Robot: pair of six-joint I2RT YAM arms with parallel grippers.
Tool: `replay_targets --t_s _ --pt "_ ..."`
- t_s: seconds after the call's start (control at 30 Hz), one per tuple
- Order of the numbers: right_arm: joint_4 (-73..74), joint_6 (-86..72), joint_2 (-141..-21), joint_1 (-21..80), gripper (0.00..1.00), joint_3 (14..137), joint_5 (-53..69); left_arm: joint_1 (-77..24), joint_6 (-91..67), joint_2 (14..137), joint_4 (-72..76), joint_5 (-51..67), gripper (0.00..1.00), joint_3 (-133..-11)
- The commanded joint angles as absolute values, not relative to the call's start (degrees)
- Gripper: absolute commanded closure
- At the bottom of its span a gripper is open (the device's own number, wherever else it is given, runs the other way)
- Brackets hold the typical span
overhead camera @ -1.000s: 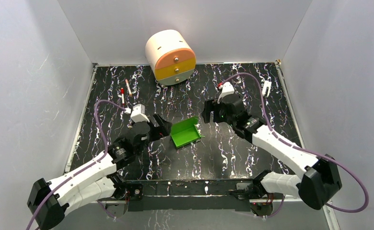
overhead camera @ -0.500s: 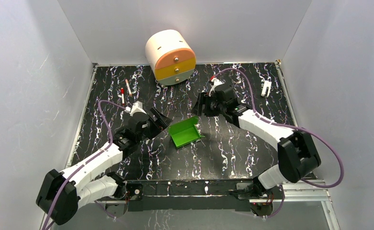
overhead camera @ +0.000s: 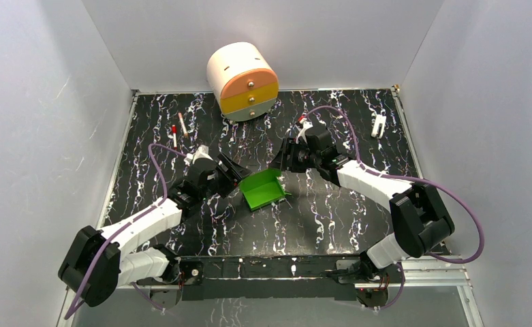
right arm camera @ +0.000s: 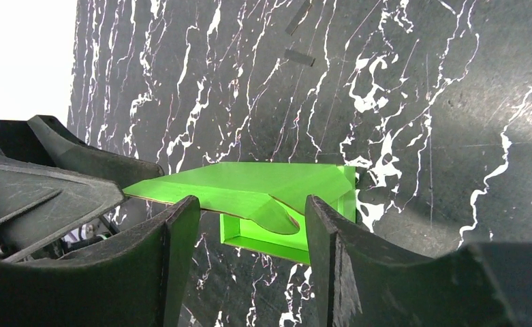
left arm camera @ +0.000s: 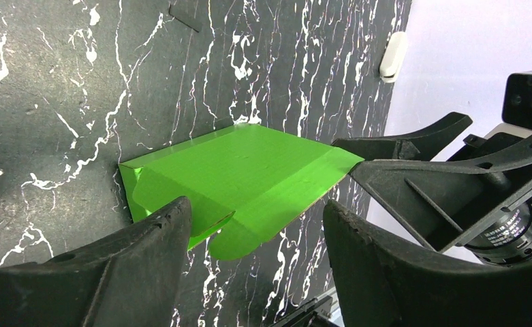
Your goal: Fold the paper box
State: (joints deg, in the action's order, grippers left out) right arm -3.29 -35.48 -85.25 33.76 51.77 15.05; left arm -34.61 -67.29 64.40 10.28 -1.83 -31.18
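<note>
The green paper box (overhead camera: 263, 189) lies mid-table, part folded, with one tall wall raised and a curved flap hanging loose. My left gripper (overhead camera: 236, 176) is open at its left end; in the left wrist view (left arm camera: 256, 218) the box (left arm camera: 249, 163) sits just ahead of the fingers, its flap between them. My right gripper (overhead camera: 279, 161) is open at the box's far right corner. In the right wrist view (right arm camera: 251, 204) the box's raised wall lies between the fingertips. Neither gripper holds it. Each gripper shows in the other's wrist view.
A cream round drawer unit (overhead camera: 242, 80) with orange and yellow drawers stands at the back centre. Two red-capped pens (overhead camera: 178, 129) lie at the back left. A small white clip (overhead camera: 379, 125) lies at the back right. Grey walls enclose the table.
Both arms have reached in towards the box. The left gripper moved right up to its left end; the right gripper moved left to its far corner. The box has not moved.
</note>
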Motion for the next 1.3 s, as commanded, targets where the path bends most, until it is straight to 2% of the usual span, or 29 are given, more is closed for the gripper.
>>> replay_targets --t_s 0.0,0.63,0.8,0.9,1.07,1.27 --pt "-7.2 -37.0 -85.4 33.6 0.35 50.9 17.0 -34.3 -69.2 64.6 12.6 1.5 0.33 -30.2" --pt "-10.4 -39.9 -85.1 35.4 0.43 47.7 17.4 -34.3 -73.1 67.9 17.1 3.8 0.37 -29.9" --pt "-11.2 -39.7 -82.2 35.6 0.44 45.5 14.8 -34.3 -68.0 68.6 13.7 1.6 0.38 -33.4" --pt "-9.7 -34.1 -79.3 35.6 0.41 45.7 12.1 -34.3 -62.6 65.9 6.7 -3.5 0.36 -35.2" --pt "-8.0 -17.1 -75.7 35.3 0.29 46.1 11.9 -34.4 -54.3 58.3 -2.1 -9.9 0.34 -35.1" --pt "-8.6 -1.4 -73.8 35.0 0.28 44.2 16.3 -34.5 -45.1 52.6 -6.4 -9.7 0.32 -32.9"
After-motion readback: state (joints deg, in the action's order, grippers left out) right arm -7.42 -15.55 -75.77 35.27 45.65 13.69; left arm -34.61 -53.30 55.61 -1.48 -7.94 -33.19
